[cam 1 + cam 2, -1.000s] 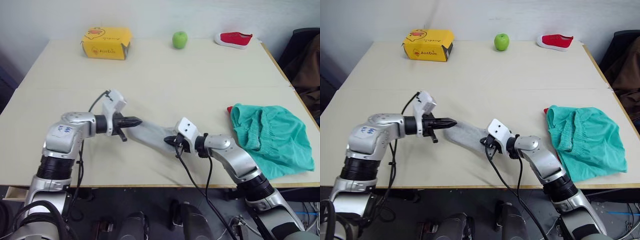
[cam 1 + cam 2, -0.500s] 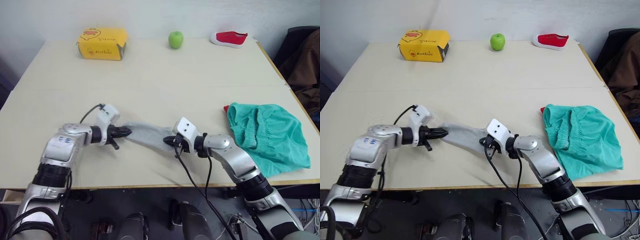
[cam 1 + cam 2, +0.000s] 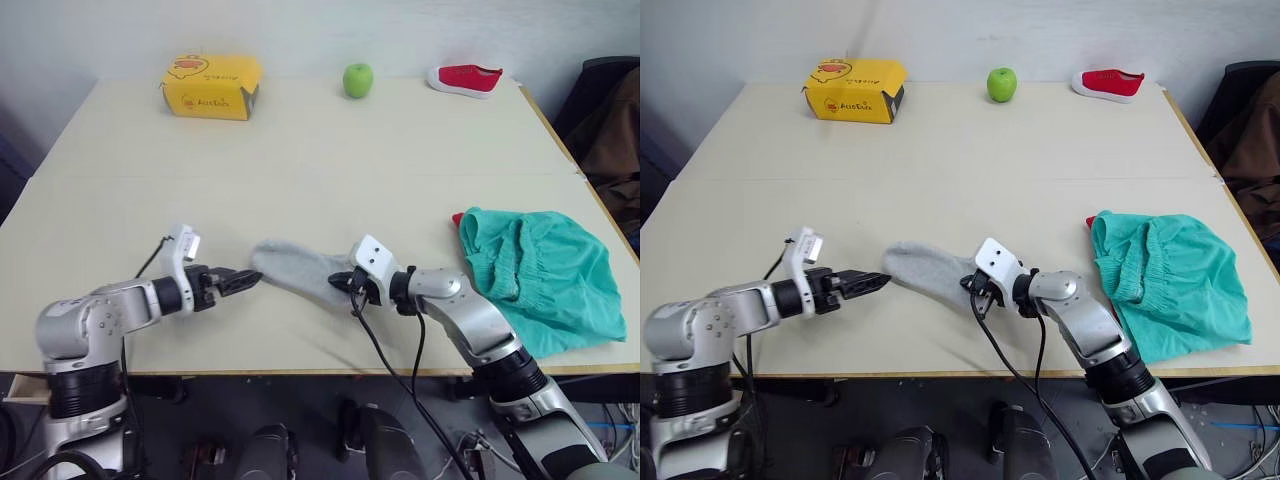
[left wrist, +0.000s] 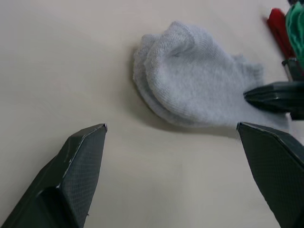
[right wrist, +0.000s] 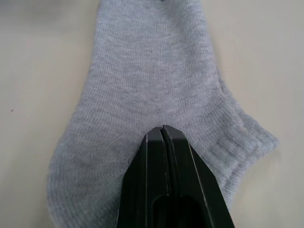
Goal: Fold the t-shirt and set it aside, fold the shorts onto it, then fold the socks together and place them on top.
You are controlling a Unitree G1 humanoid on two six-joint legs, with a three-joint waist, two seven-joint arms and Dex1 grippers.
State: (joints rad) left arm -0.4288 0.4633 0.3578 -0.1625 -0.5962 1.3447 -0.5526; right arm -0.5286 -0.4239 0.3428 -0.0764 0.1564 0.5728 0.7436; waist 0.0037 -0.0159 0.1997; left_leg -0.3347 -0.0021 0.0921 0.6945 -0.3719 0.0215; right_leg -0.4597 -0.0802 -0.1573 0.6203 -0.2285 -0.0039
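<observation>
In the head views the socks [image 3: 295, 272] lie flat on the table [image 3: 330, 160], well to the left of the shorts [image 3: 545, 275], which sit heaped by the table's right edge with a sliver of the red t-shirt [image 3: 459, 218] poking out at their far-left corner. The right gripper [image 3: 343, 283] rests on the end of the socks nearest the shorts; the left gripper [image 3: 240, 280] sits just off the socks' far end, apart from them. Beyond the socks, along the far edge, stand a yellow box [image 3: 211, 85], a green apple [image 3: 358, 79] and a small red shoe [image 3: 464, 77]. I judge that the sock step is in hand, with shirt and shorts already stacked; the next move calls for the left gripper to take the socks' free end and fold it over toward the right gripper, before any carry across onto the shorts. The left wrist view shows what the head views do not: two layers of grey knit, one on the other, and the left fingers spread wide with nothing between them. The right wrist view shows its fingers [image 5: 173, 190] pressed together, tips on the knit near the ribbed cuff; whether any fabric is pinched between them or they merely press down on it is hard to tell from here
</observation>
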